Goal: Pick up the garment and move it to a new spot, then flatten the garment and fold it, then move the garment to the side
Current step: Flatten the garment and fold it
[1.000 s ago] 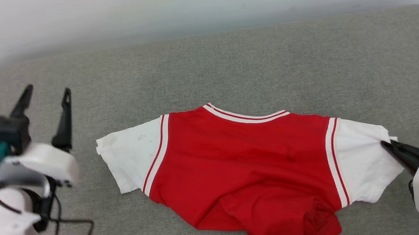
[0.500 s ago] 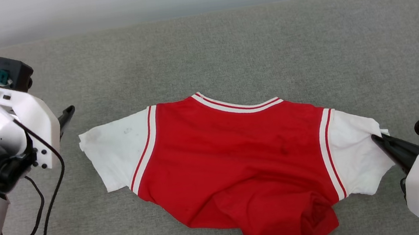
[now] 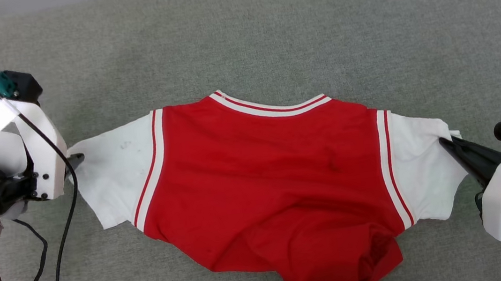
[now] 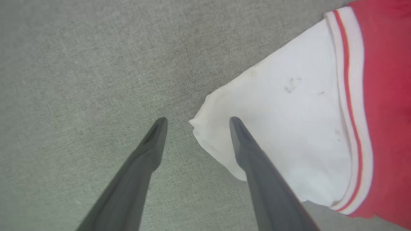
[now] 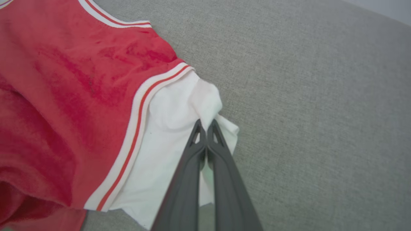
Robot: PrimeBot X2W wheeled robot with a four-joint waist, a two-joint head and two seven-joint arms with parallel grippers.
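The garment (image 3: 264,176), a red jersey with white sleeves and striped trim, lies spread across the grey surface, its lower hem bunched at the front. No numerals show on the upper side. My left gripper (image 4: 196,121) is open at the corner of the left white sleeve (image 4: 282,128); one finger lies over the sleeve, the other over bare surface. In the head view this gripper (image 3: 74,160) sits at the sleeve's outer edge. My right gripper (image 5: 205,125) is shut on the right white sleeve (image 5: 179,109), pinching its edge (image 3: 444,142).
The grey fabric surface (image 3: 266,30) stretches all round the garment. A black cable (image 3: 61,237) hangs from my left arm and loops over the surface at the lower left.
The camera has tilted down, so the wall has almost left the picture. My left gripper has swung down and reached the left sleeve's corner. The right gripper keeps its hold on the right sleeve.
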